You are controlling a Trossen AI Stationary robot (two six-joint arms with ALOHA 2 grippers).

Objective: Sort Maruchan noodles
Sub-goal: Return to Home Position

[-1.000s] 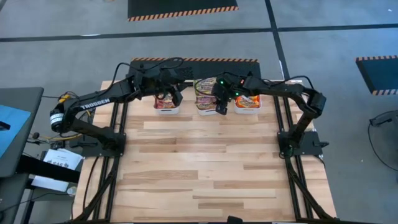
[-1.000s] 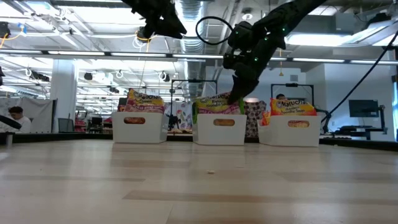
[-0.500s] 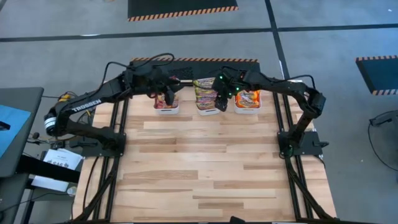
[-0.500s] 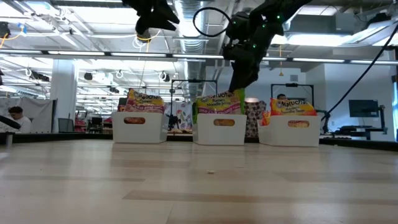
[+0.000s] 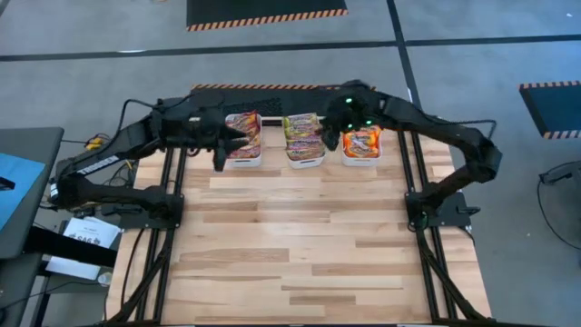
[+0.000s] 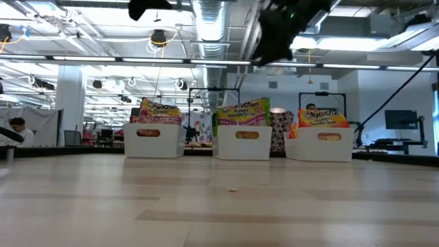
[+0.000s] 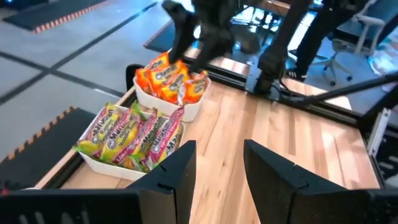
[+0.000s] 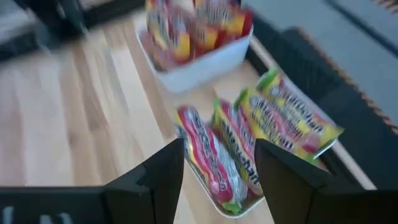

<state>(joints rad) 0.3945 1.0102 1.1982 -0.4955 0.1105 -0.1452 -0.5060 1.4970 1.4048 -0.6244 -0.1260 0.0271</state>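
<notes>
- Grippers: both raised high off the table [image 5: 290, 236], both empty.
- Left gripper [image 5: 221, 153]: fingers [image 7: 177, 171] partly open with nothing between them. It hangs just outside the left bin [image 5: 243, 163], by that bin's outer front corner.
- Right gripper [image 5: 331, 138]: fingers [image 8: 158, 177] partly open, holding nothing. It sits above the gap between the middle bin [image 5: 306, 164] and the right bin [image 5: 362, 163].
- Red packs [image 5: 242, 127]: in the left bin, just beside the left gripper on its inboard side and lower than it.
- Green packs [image 5: 302, 132]: in the middle bin, below the right gripper and just to its left-arm side. They stand on edge with their tops above the rim.
- Orange packs [image 5: 362, 142]: in the right bin, below the right gripper and just to its other side.
- Low view: three bins in one row at the far edge of the table, packs poking above each rim. The right gripper is well above the middle bin.
- Left wrist view: looks across the green packs to the orange packs, with the right arm's gripper farther off above the orange ones.
</notes>
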